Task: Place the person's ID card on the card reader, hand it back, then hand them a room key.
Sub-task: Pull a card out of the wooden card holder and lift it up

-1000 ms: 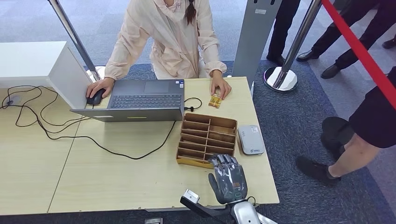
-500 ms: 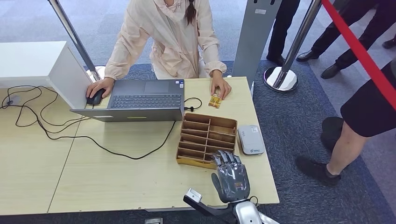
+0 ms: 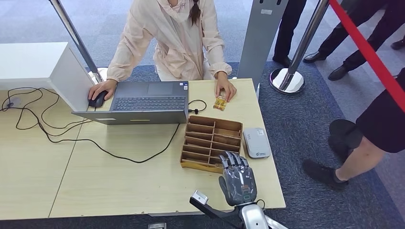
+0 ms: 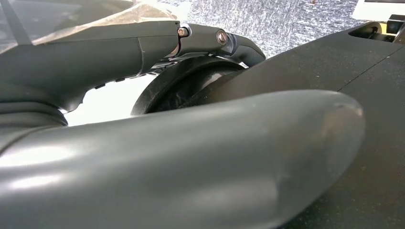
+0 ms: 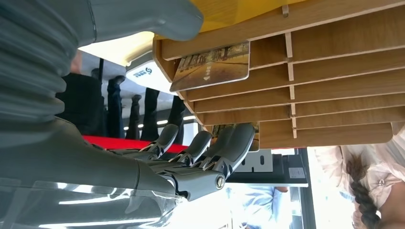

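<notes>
We see a room key card standing in the near slot of the wooden organizer – our right hand hovers just before it, fingers apart, holding nothing. The card reader lies beside on the worktop. Left hand – we cannot tell.

no legible text, small blue logo on card reader too blurred to read

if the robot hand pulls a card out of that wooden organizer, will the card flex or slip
The card looks thin, flat and glossy, so probably stiff yet slippery under the right robot hand. It sits in a shallow slot of the wooden organizer, so it should slide out easily. The light-looking organizer may shift if dragged.
</notes>
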Motion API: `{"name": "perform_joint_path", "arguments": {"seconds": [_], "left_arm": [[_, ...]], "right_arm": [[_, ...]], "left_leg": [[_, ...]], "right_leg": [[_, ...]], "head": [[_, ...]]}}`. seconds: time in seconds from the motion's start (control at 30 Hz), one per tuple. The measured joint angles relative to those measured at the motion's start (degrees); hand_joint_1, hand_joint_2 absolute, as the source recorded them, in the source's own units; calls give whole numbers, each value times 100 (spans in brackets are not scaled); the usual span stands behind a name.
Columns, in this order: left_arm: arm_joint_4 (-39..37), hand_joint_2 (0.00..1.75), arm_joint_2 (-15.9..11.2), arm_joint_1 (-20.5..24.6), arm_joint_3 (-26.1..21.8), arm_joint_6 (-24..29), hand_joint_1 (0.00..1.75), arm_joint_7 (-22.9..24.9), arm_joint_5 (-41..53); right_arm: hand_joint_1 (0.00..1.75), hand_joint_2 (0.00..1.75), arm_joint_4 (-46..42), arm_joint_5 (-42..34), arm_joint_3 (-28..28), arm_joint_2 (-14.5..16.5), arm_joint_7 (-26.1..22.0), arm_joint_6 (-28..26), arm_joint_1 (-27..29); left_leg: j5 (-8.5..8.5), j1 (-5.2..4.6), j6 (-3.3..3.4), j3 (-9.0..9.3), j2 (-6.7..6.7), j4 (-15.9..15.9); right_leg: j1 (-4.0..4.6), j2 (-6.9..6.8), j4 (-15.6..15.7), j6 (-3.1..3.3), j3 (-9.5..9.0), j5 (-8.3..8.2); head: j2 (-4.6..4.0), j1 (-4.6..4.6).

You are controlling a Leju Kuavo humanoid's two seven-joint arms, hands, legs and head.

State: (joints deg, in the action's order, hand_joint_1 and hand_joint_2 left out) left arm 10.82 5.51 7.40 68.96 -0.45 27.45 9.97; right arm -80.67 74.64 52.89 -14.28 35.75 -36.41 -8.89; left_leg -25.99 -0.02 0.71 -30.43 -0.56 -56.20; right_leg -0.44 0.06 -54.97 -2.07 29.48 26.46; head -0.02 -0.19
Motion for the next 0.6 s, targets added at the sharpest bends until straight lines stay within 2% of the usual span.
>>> {"name": "perform_joint_path", "arguments": {"seconds": [0.6], "left_arm": [[0,0,2,0,-2,-30,0,-81,0]], "right_arm": [[53,175,160,36,-203,42,14,97,0]], "left_leg": [[0,0,0,0,0,0]], "right_leg": [[0,0,0,0,0,0]], "head": [[0,0]]}}
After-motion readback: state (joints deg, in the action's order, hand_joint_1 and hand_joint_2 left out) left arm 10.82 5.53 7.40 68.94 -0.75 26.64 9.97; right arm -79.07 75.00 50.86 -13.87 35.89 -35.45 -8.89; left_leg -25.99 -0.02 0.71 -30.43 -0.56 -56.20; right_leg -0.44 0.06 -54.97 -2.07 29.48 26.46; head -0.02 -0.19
